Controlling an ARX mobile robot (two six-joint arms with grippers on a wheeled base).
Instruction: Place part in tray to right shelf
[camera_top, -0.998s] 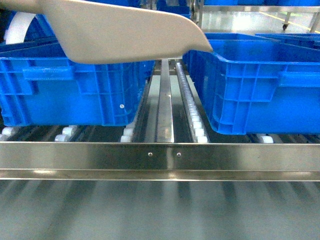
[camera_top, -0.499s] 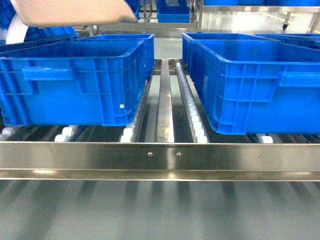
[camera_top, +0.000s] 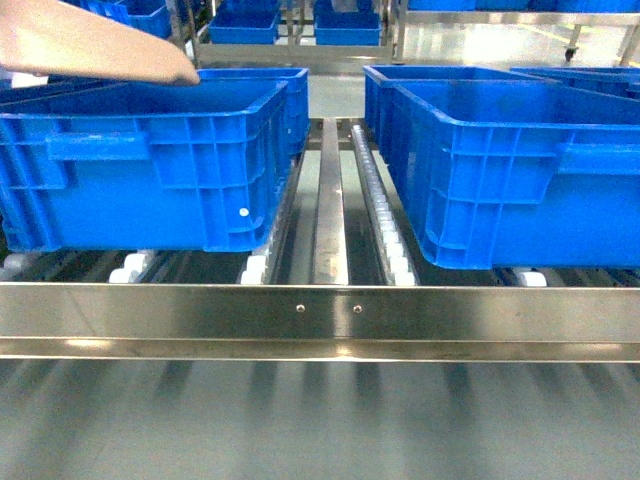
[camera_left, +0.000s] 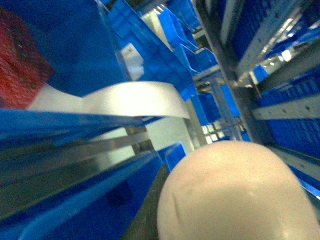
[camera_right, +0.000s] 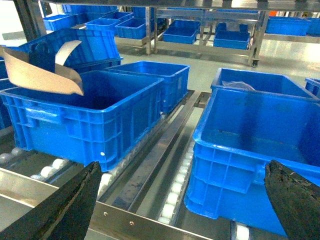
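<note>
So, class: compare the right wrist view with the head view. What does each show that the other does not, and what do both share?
Only the right wrist view shows the right gripper, its dark fingers spread wide apart with nothing between them, and the inside of the left crate, where no contents can be made out.

Only the head view shows the shelf's front rail across its full width and the blurred floor below.

Both share the cream part raised over the left crate, the right crate, and the roller lanes between them. The part is visible in both.
</note>
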